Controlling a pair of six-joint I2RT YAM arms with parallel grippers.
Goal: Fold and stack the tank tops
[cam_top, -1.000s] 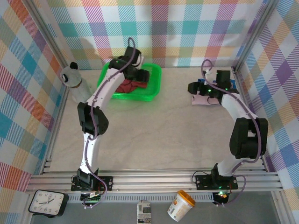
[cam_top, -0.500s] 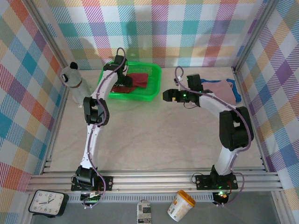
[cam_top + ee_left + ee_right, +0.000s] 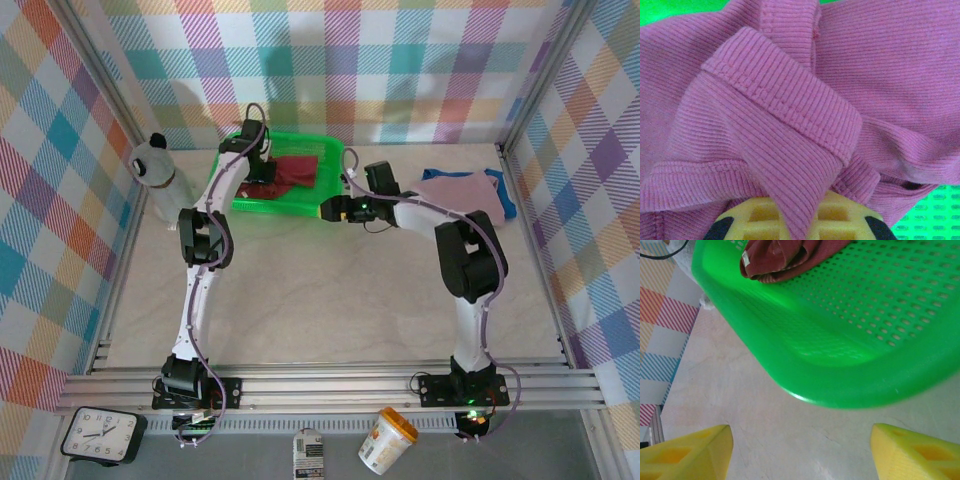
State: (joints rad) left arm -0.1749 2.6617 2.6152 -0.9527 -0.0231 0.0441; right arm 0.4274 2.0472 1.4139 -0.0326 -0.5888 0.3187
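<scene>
The left hand is inside the green perforated plastic basket at the back of the counter. It is clamped on a ribbed fold of the dark red cloth tank top, near the top's left end. The top lies crumpled in the basket, its long axis running left to right. The right hand hovers just outside the basket's near right corner, yellow fingertips wide apart and empty, with the top beyond the rim ahead of it. The left hand is nearer, so lifting the top out looks like its job. The dusty pink tank top and the royal blue tank top lie touching at the counter's far right.
</scene>
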